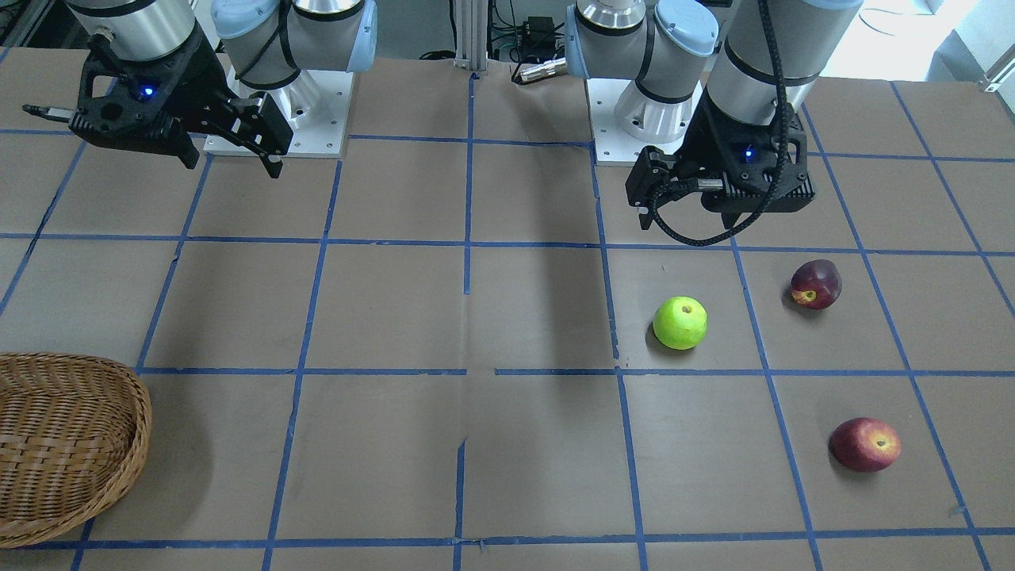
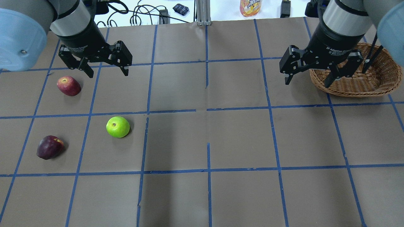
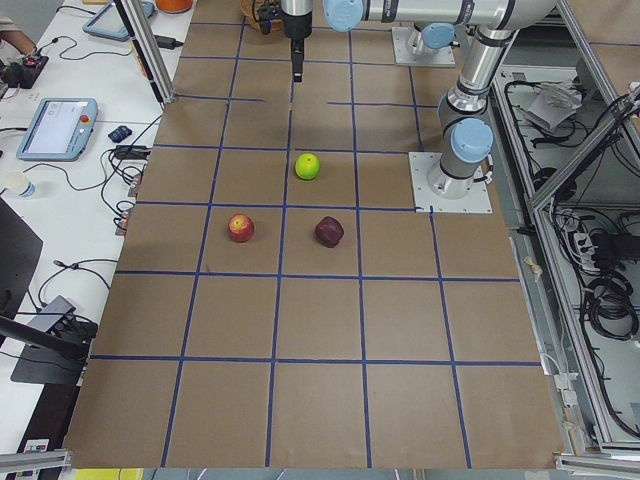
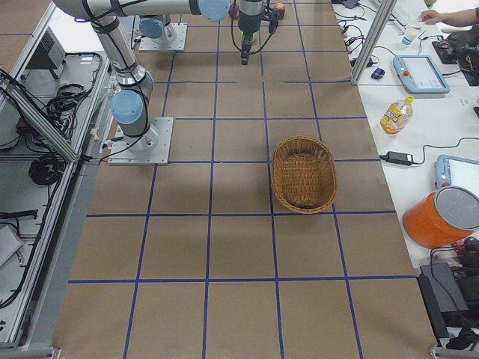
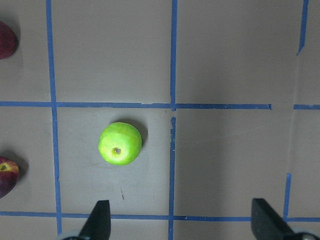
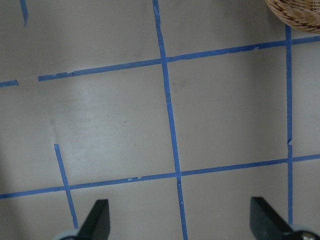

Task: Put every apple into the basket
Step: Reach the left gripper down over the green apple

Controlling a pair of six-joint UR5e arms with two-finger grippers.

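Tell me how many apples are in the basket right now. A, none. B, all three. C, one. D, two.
A: the basket holds nothing, while the green apple, the maroon apple and the red apple all lie apart on the table, far across it from the basket.

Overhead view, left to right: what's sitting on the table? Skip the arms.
maroon apple → red apple → green apple → basket
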